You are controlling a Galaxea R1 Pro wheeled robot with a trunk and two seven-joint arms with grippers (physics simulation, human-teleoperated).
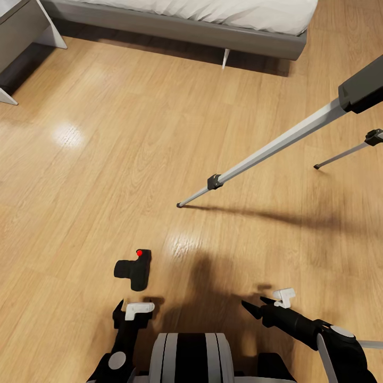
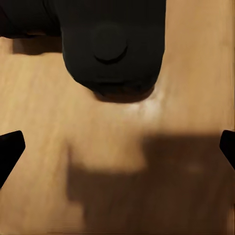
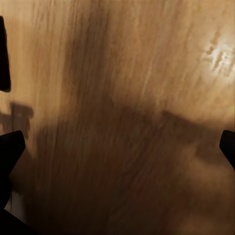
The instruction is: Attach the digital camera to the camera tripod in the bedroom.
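Bare floor (image 1: 80, 202) surrounds the digital camera (image 1: 134, 268) — tripod leg (image 1: 255, 159) slants across, well apart.

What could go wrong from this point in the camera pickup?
1. The digital camera lies loose on the wood floor; the open left gripper hangs short of it, so a low approach might push it away.
2. The camera tripod leg slants across the floor nearby, so a wide lift may knock it.
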